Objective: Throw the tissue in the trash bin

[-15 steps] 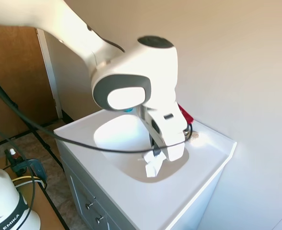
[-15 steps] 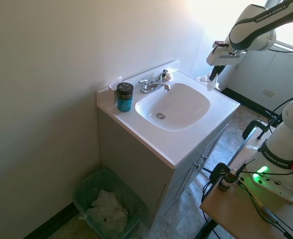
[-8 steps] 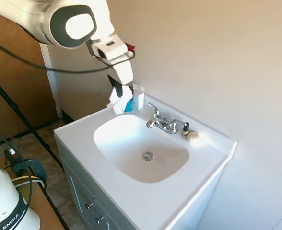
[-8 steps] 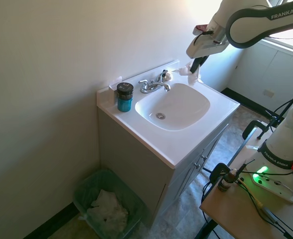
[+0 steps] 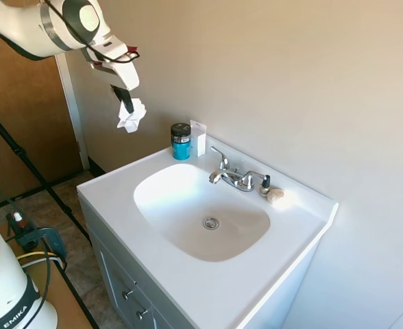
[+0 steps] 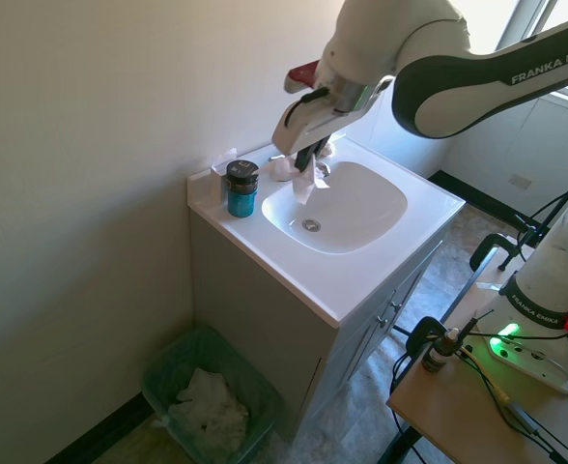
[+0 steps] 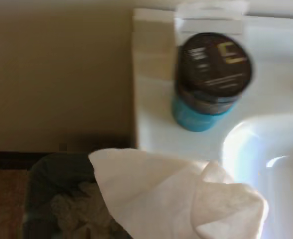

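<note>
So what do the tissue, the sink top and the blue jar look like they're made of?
The tissue: thin soft paper, matte white, crumpled and drooping from the end effector. The sink top: glossy white, moulded in one piece, perhaps cultured marble or porcelain. The blue jar: probably plastic, teal body, dark screw lid.

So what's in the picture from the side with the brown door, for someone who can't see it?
A white robot arm's pincer holds a crumpled tissue in the air, left of a white sink. A blue jar and a faucet stand by the wall.
</note>
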Robot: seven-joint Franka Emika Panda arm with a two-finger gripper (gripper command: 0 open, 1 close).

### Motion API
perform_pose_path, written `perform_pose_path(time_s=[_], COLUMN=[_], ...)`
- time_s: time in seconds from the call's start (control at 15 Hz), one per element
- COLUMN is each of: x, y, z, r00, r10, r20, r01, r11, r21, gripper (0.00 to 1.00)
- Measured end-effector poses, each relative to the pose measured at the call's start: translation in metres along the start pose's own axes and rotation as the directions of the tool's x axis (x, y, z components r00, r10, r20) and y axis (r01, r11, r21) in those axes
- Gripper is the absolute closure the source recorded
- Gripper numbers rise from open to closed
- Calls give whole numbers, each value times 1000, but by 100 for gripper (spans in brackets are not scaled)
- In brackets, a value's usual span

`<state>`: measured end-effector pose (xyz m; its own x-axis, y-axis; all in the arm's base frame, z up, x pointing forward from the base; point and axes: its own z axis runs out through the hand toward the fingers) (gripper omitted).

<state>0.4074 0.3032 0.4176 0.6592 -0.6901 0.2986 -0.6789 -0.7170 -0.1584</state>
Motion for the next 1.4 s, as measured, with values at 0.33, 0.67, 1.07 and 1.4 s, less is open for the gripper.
perform_pose_path(time_s=[0.33, 0.67, 1.07, 1.4], x=[-61, -83, -88, -88], y=[-52, -97, -111, -113], z=[63, 120, 145, 141], r00=[996, 993, 988, 984], r10=[-86, -87, -86, -101], r20=[30, 83, 125, 144], r01=[89, 98, 109, 129], r11=[993, 986, 976, 970], r21=[-84, -132, -191, -204], gripper=[100, 100, 0, 0])
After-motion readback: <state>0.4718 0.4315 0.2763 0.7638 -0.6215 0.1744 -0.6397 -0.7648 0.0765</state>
